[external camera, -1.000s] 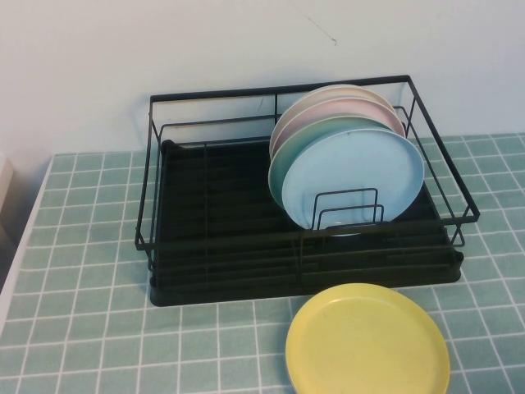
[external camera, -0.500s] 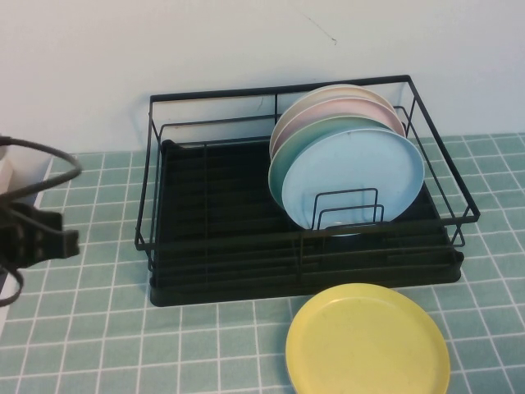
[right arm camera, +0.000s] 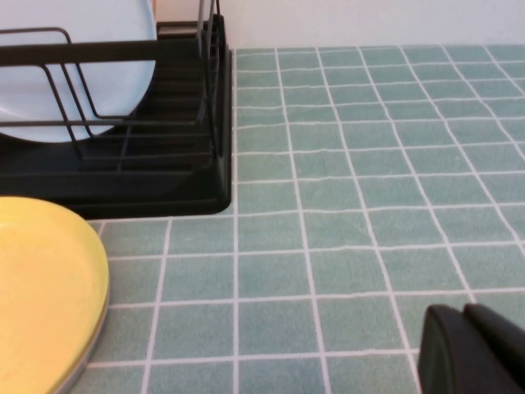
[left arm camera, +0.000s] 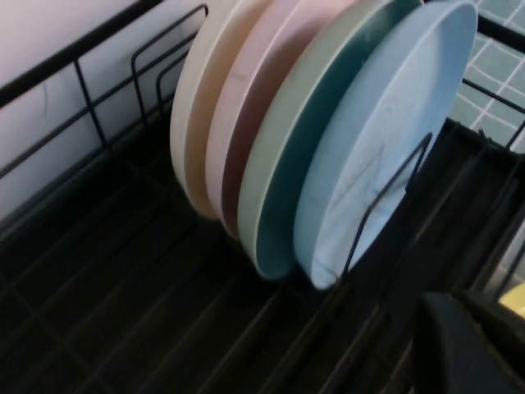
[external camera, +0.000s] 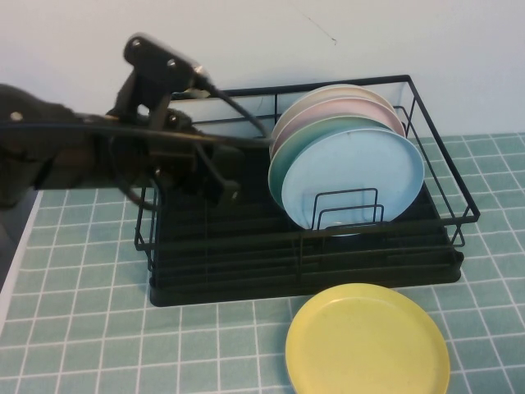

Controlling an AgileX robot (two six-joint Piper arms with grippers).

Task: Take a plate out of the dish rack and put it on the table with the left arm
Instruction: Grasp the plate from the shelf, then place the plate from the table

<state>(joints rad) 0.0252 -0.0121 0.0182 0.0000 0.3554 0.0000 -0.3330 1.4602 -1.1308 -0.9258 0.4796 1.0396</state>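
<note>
The light sky-blue plate (external camera: 357, 176) stands upright at the front of a row of plates in the right half of the black wire dish rack (external camera: 205, 246). It also shows in the left wrist view (left arm camera: 385, 139) and the right wrist view (right arm camera: 74, 74). My left arm reaches in from the left over the rack's left half. My left gripper (external camera: 223, 187) hangs above the tray, left of the plates and apart from them; its fingers (left arm camera: 472, 345) look shut and empty. My right gripper (right arm camera: 472, 349) is shut and empty low over the tiled table (right arm camera: 369, 164), outside the high view.
A mint-green plate (external camera: 308, 139), a pink plate (external camera: 328, 111) and a cream plate stand behind the blue one. A yellow plate (external camera: 367, 341) lies flat on the table in front of the rack. A white wall stands behind the rack. Bare tiles (external camera: 82, 328) lie at front left.
My left arm has swung in from the left edge to above the rack's left half, towards the plates. The plates and the rack have not moved.
</note>
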